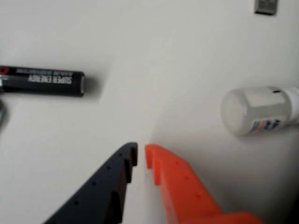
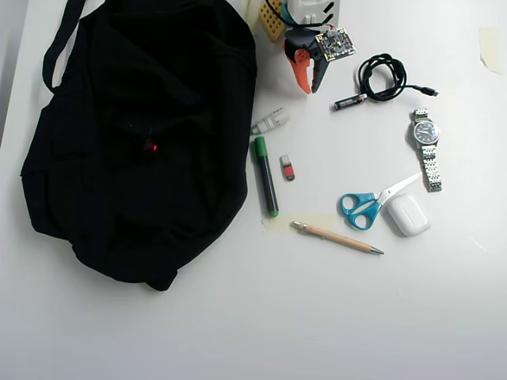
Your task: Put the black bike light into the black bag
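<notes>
The black bag (image 2: 119,198) lies spread over the left half of the table in the overhead view, its strap running to the top left. On its fabric a small red spot marks the black bike light (image 2: 150,145); black on black, its outline barely shows. My gripper (image 2: 310,85) hangs at the top middle, to the right of the bag and well apart from the light. In the wrist view the gripper (image 1: 141,155) is shut, its black and orange fingers nearly touching over bare table, with nothing between them.
A black battery (image 1: 44,81) and a white tube (image 1: 257,109) lie either side of the gripper. Right of the bag are a green-capped marker (image 2: 264,176), a small red stick (image 2: 287,168), a pen (image 2: 337,237), scissors (image 2: 368,204), a white case (image 2: 408,214), a watch (image 2: 427,146) and a coiled cable (image 2: 384,77).
</notes>
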